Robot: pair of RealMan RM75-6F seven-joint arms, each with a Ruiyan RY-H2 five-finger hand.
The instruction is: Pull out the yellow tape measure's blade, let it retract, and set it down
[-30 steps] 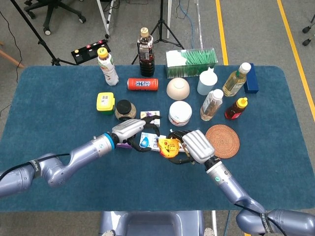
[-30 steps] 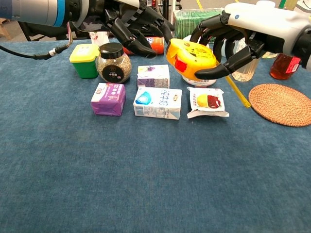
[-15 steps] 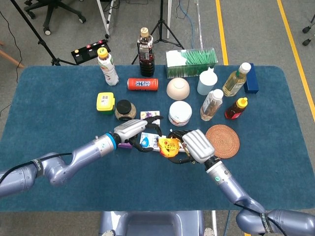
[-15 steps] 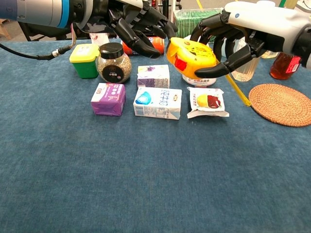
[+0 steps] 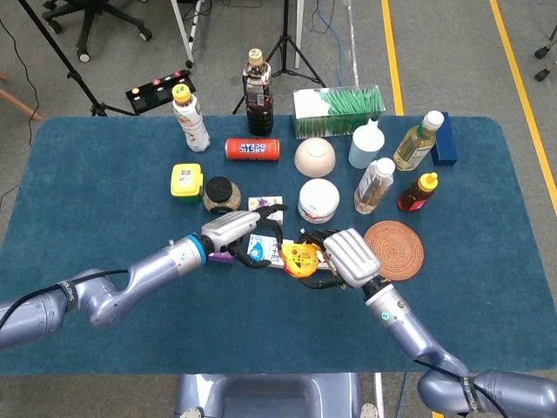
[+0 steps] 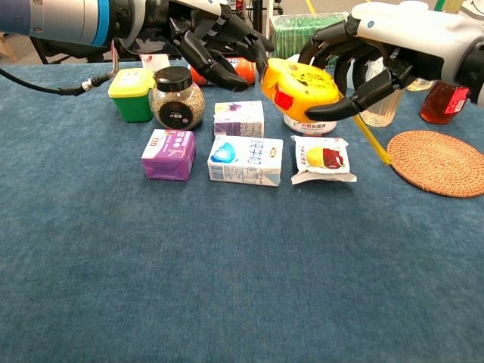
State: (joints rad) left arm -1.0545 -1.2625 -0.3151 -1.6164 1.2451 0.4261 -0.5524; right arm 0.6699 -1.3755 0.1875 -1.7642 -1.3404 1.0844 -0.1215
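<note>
The yellow tape measure [image 6: 299, 83] [image 5: 298, 259], with a red button on its front, hangs above the table, gripped from the right by my right hand [image 6: 378, 45] [image 5: 348, 255]. A thin yellow strip [image 6: 370, 141] slants down from under that hand towards the table. My left hand [image 6: 212, 38] [image 5: 248, 238] reaches in from the left with its fingers spread. Its fingertips are right at the case's left end, and contact there is too small to make out. No pulled-out blade shows between the hands.
Under the hands lie a purple carton [image 6: 169, 154], a blue-and-white carton [image 6: 246, 160], a lemon packet [image 6: 324, 159] and a small purple-white box [image 6: 239, 118]. A seed jar [image 6: 177, 97] and green box [image 6: 131, 93] stand left, a cork coaster [image 6: 437, 162] right. Bottles and bowls fill the back.
My left hand has crept to the right, bringing its fingertips up to the tape measure's left end. The right hand and the tape measure have stayed almost still.
</note>
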